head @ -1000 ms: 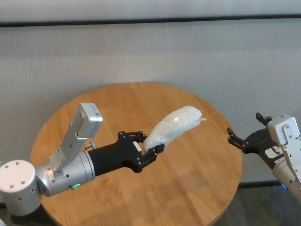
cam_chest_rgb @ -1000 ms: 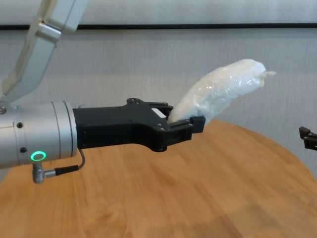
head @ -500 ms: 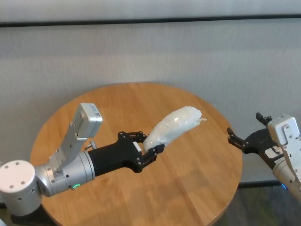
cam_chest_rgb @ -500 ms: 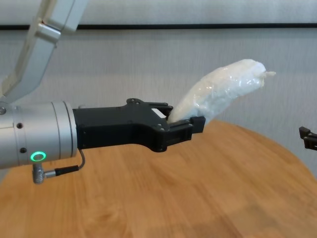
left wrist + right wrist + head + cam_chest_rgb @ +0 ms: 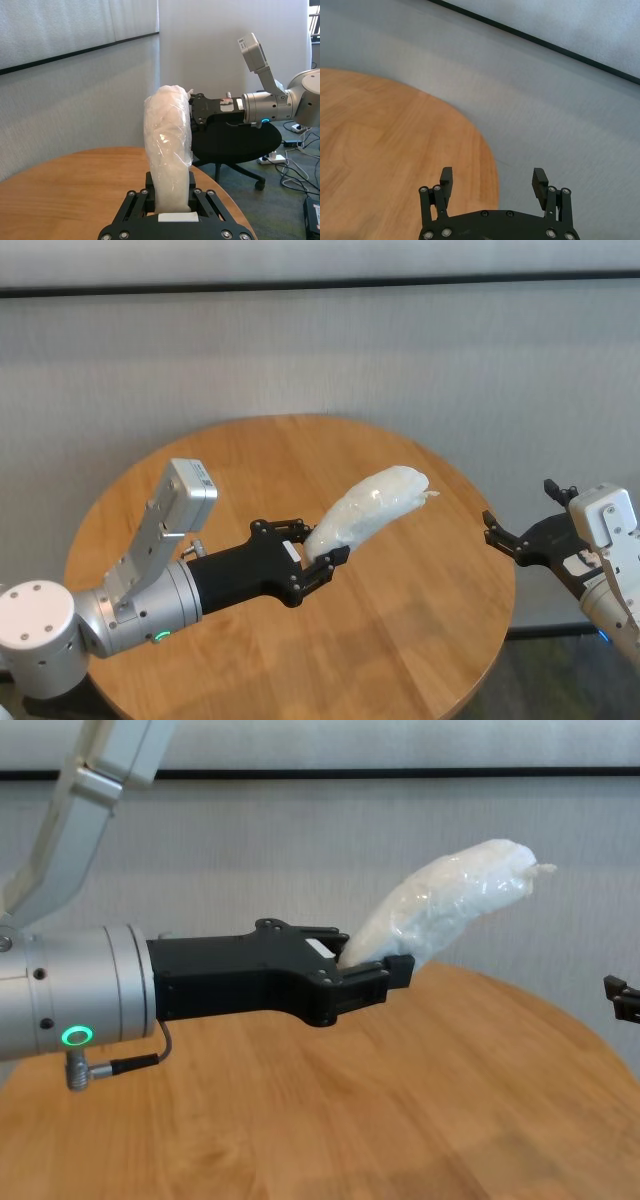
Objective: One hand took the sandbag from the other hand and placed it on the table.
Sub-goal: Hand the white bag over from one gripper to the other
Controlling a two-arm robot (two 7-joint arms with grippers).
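Note:
My left gripper [image 5: 318, 554], on the wrist with the green light, is shut on the lower end of the white sandbag [image 5: 368, 510] and holds it up above the middle of the round wooden table [image 5: 430, 620]. The sandbag [image 5: 450, 905] sticks up and to the right from the jaws; it also shows in the left wrist view [image 5: 167, 150]. My right gripper [image 5: 497, 536], on the wrist with the blue light, is open and empty just off the table's right edge, apart from the sandbag. It also shows in the right wrist view [image 5: 494, 183] and, farther off, in the left wrist view [image 5: 196, 111].
A grey wall runs behind the table. A black office chair [image 5: 235, 145] and cables on the floor [image 5: 295, 165] stand beyond the table's right side.

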